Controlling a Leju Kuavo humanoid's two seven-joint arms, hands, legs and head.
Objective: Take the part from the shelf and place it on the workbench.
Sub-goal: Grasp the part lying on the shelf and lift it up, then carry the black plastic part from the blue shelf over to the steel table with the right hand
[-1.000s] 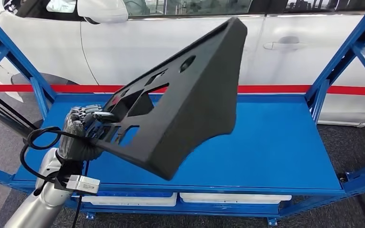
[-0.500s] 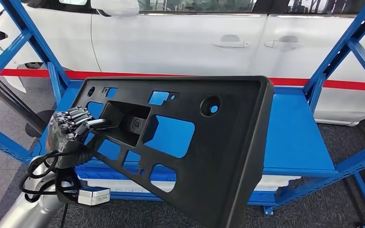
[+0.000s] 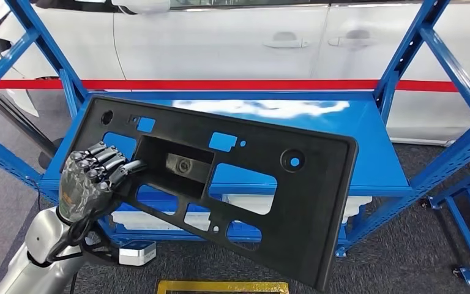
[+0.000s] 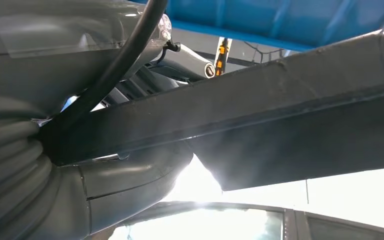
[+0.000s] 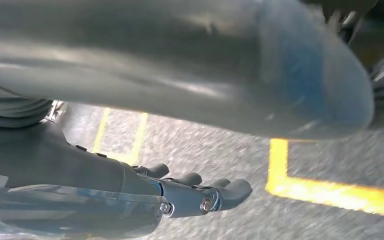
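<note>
part (image 3: 245, 202), a wide black panel with cut-out windows and round holes, hangs in the air in front of the blue shelf (image 3: 367, 153), clear of its deck and tilted so the end away from the hand drops lowest; left hand (image 3: 89, 180) grips the panel at its near left end, fingers (image 3: 107, 160) curled over the edge of a cut-out beside the deep middle recess, thumb hidden behind the panel; the rest of the panel stretches off to the right of that hand with nothing else holding it; in the left wrist view the panel (image 4: 260, 120) runs as a dark bar right against the hand's grey cover (image 4: 40, 165), too close and too backlit to show the fingers' hold; the panel's lower right corner is in view just above the bottom edge of the head view; right hand (image 5: 180, 195) is low over grey floor (image 5: 220, 150) with yellow lines (image 5: 330, 195), fingers (image 5: 230, 192) stretched out side by side and holding nothing, a blurred grey shape across the top of that view that cannot be made out; behind the shelf stand a white car (image 3: 220, 43) and a red stripe (image 3: 238, 84); white bins (image 3: 128, 217) on the lower level show through the panel's windows.
</note>
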